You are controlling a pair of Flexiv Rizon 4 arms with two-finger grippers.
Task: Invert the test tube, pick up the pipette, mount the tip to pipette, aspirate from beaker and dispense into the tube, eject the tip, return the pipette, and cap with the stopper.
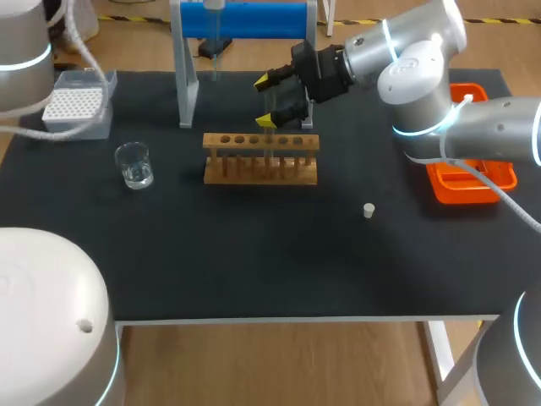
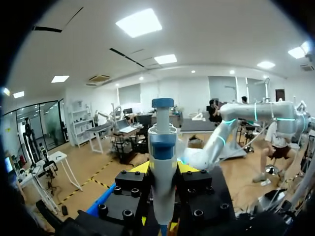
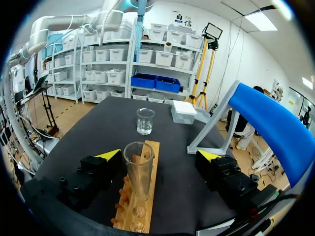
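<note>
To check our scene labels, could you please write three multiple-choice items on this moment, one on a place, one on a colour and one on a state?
1. Where is the stopper? A on the table, apart from the rack; B inside the rack; C on the floor.
2. What colour is the tray? A green; B orange; C white.
3. How is the test tube? A lying flat; B lifted clear; C upright in the rack.
Answers: A, it lies on bare cloth to the rack's right; B, plainly orange; C, it stands in a hole between the right gripper's open fingers.
</note>
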